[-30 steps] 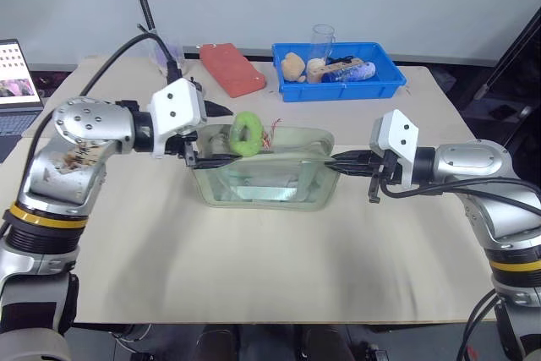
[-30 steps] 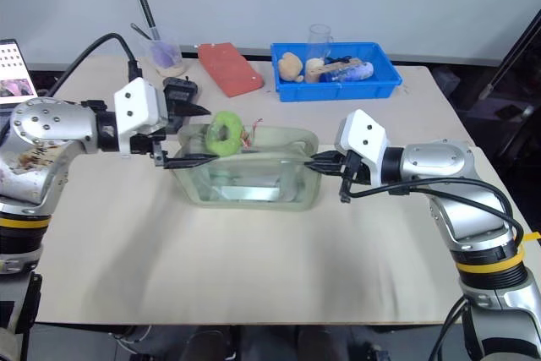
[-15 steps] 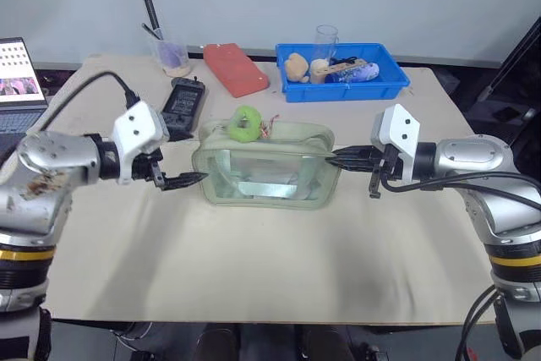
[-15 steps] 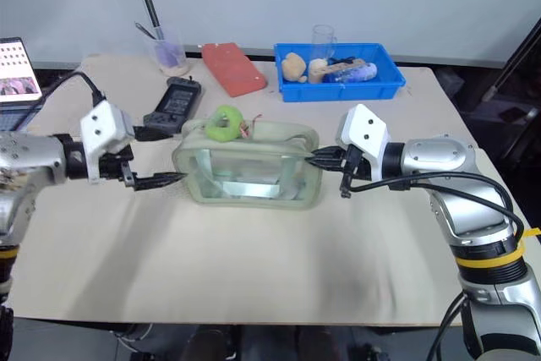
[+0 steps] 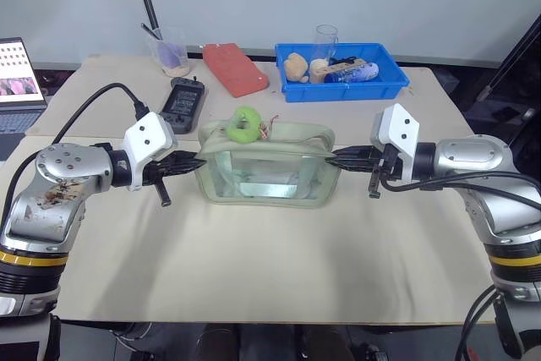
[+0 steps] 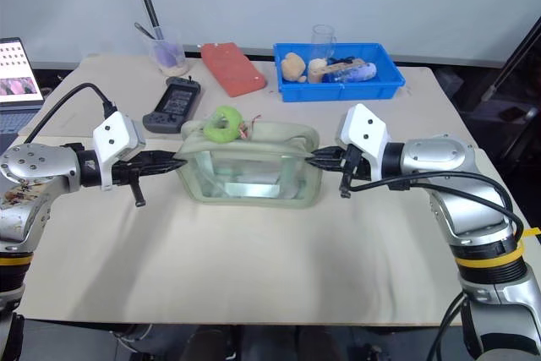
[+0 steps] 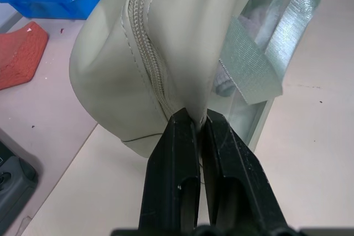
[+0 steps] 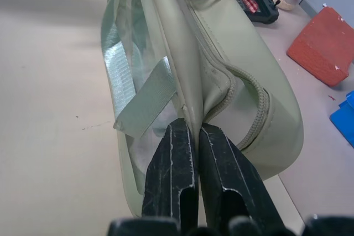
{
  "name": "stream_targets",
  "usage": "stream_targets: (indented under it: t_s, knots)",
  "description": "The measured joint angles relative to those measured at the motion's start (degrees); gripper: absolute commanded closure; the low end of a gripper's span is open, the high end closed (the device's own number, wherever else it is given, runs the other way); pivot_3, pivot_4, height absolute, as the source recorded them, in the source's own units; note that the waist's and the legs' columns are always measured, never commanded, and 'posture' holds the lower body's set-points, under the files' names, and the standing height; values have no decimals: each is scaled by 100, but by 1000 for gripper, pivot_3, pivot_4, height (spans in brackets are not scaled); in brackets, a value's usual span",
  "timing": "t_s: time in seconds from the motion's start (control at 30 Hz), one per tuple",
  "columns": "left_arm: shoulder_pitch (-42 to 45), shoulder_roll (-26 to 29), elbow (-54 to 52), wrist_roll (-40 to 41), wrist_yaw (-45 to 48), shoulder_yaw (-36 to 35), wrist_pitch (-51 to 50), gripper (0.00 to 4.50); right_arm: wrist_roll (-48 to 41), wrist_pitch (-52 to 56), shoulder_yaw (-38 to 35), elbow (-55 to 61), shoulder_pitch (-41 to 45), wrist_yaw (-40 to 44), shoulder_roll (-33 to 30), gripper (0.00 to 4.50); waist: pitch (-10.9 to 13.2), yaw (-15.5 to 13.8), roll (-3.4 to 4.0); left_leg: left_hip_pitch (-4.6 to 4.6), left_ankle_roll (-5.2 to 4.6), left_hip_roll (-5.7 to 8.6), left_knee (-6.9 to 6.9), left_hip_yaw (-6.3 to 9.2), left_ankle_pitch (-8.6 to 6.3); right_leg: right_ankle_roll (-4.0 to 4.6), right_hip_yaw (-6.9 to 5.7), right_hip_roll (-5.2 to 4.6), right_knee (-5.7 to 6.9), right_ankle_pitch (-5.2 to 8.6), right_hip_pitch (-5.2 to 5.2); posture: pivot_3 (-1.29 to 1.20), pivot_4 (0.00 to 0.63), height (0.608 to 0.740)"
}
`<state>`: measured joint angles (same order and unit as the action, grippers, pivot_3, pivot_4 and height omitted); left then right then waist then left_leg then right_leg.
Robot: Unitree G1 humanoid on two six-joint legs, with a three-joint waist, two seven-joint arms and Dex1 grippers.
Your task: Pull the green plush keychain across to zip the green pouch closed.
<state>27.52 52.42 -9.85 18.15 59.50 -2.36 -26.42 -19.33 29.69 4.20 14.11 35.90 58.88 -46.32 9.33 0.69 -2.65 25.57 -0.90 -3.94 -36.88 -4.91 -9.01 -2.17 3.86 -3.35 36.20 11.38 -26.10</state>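
The green pouch (image 5: 266, 173) lies in the middle of the table, its zipper top facing up. On the left part of that top rests the green plush keychain (image 5: 245, 124), with its reddish cord trailing right. My left gripper (image 5: 194, 161) is shut on the fabric of the pouch's left end; in the left wrist view its fingers (image 7: 172, 153) pinch the seam below the zipper (image 7: 148, 64). At the opposite end, my right gripper (image 5: 337, 156) is shut on the pouch's edge, and the right wrist view has the fabric (image 8: 188, 75) caught between its tips.
A blue tray (image 5: 389, 87) holding small items and a clear glass stands at the back right. A red block (image 5: 235, 69), a black handheld device (image 5: 182, 97) and a plastic cup (image 5: 172, 50) sit behind the pouch. A laptop (image 5: 17, 82) is at the far left.
My left gripper left the top of the pouch near the keychain, dropped to the left while open, then closed on the pouch's left end. The right gripper kept its hold.
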Motion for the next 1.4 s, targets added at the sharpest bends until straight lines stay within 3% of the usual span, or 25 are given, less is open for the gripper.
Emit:
stream_targets:
  t_s: [0.27, 0.3, 0.47, 0.77, 1.17, 1.4]
  knots:
    - [-10, 7, -55, -10, 17, 4, -3, 4500, -109, 110, -88, -612, 477, 511, -375, 224, 0, 3, 1, -1, 0, 0, 0, -2, 0, 0, 0, -1, 0, -1, -1, 0, 150, 740]
    - [-12, 8, -61, -12, 17, 4, -4, 4500, -218, 161, -91, -725, 681, 584, -336, 30, 0, 14, 1, -2, 0, 0, 0, -2, 0, 1, 0, -1, 1, -1, -1, 0, 150, 740]
    - [-39, 2, -168, -14, -6, 37, -9, 4500, -430, 281, -76, -1189, 1617, 563, 317, 30, 0, 36, 2, -6, 0, -6, 4, 1, 0, 2, 0, 7, 7, -1, -1, 0, 150, 740]
    - [-75, 0, -321, -25, -88, 105, -8, 4500, 300, 42, 617, -2564, 2536, -275, 2015, 30, -1, 5, 3, 4, 0, -3, 2, -1, 0, -29, 0, 4, 8, -22, -7, 0, 150, 740]
    - [-154, 14, -347, -77, -139, 107, 70, 4500, 1018, -563, 1172, -3067, 2678, -192, 2392, 30, -2, 10, 4, 2, 1, -4, 3, -1, 0, -26, -2, 3, 9, -22, -6, 0, 150, 740]
    - [-160, 15, -339, -131, -133, 109, 152, 4500, 1022, -575, 1174, -3059, 2670, -37, 2472, 2194, -2, 9, 4, 1, 1, -4, 3, -1, 0, -26, -2, 4, 11, -22, -7, 0, 150, 740]
